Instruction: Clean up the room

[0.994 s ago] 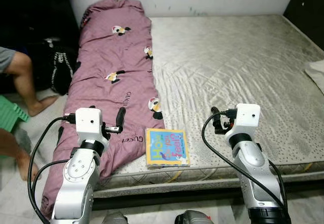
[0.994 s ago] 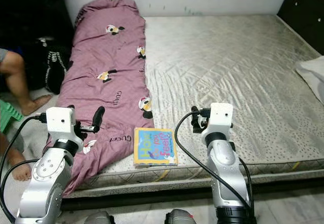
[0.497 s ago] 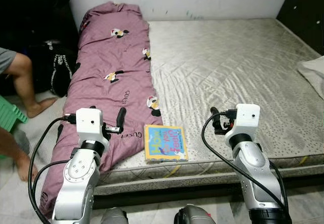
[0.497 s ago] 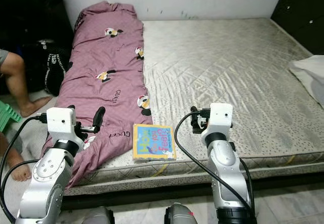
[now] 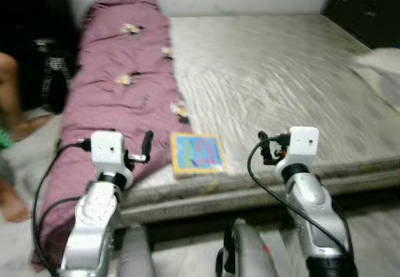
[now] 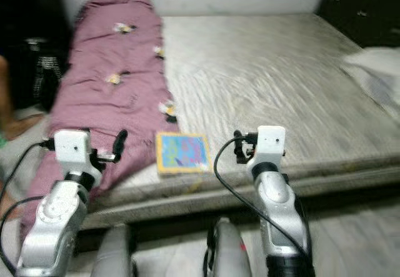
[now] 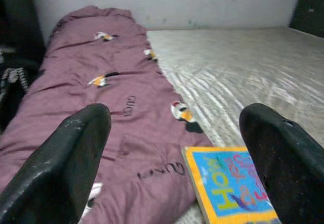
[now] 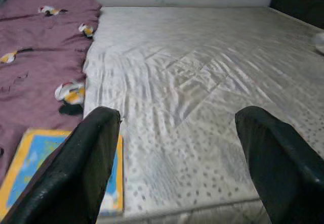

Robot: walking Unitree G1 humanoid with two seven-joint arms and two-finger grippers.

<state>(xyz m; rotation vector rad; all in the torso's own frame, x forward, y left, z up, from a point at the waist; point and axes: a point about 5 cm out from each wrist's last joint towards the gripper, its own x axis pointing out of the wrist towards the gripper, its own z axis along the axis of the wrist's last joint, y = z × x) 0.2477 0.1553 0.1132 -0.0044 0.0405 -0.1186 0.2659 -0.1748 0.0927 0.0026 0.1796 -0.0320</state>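
A colourful children's book [image 5: 197,154] lies flat near the front edge of the grey mattress [image 5: 281,70], just right of a purple blanket [image 5: 119,89] with cartoon prints that runs down the bed's left side and hangs over its edge. My left gripper [image 5: 146,146] is held up in front of the blanket's lower part, left of the book. It is open, and the book's corner [image 7: 228,183] shows between its fingers [image 7: 76,153]. My right gripper [image 5: 264,149] hovers right of the book, open and holding nothing, its fingers [image 8: 86,158] wide apart. The eye views are blurred.
A person's leg [image 5: 9,95] and a black bag [image 5: 53,70] are on the floor left of the bed. A white pillow [image 5: 378,64] lies at the bed's right side. A dark cabinet [image 5: 369,8] stands at the far right. My own legs [image 5: 244,258] show below the bed edge.
The whole picture has shifted and blurred: the camera has moved, the bed edge sits higher in frame and more floor shows. Both grippers keep their pose and stay open.
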